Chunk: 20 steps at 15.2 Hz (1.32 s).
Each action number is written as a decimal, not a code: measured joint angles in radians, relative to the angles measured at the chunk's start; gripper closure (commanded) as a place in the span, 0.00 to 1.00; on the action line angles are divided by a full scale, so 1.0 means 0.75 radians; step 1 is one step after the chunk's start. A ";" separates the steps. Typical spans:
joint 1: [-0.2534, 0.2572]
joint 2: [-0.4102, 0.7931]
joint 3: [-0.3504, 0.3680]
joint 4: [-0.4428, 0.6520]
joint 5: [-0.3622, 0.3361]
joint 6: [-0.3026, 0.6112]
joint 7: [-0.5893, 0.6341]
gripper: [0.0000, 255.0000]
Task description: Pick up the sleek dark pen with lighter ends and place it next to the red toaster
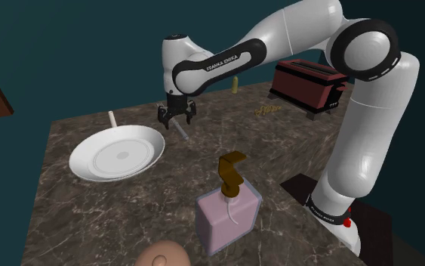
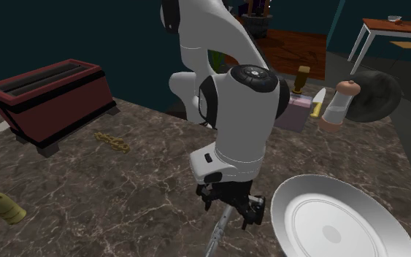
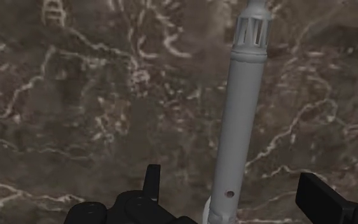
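A slim grey pen [image 3: 241, 121] with a slotted cap end lies flat on the dark marble counter [image 1: 294, 151]. My gripper [image 3: 231, 181] hangs just above it, open, and the pen runs between the fingers [image 3: 152, 175] without touching either. In the shoulder view the gripper [image 1: 177, 115] stands over the pen [image 1: 181, 131], just right of the white plate [image 1: 116, 153]. The second exterior view has the pen [image 2: 220, 232] poking out below the gripper [image 2: 233, 208]. The red toaster [image 1: 309, 83] stands at the counter's far right corner, well away from the pen [image 2: 47, 102].
A pink soap dispenser [image 1: 228, 211] stands near the front edge, a round object [image 1: 161, 255] beside it. A small chain [image 2: 112, 141] lies near the toaster. A yellow object [image 2: 4, 206] lies at the counter's edge. A pepper mill [image 2: 340, 104] stands by the dispenser [image 2: 298, 109].
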 measured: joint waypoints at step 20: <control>-0.001 -0.014 0.001 0.037 0.008 -0.049 -0.010 1.00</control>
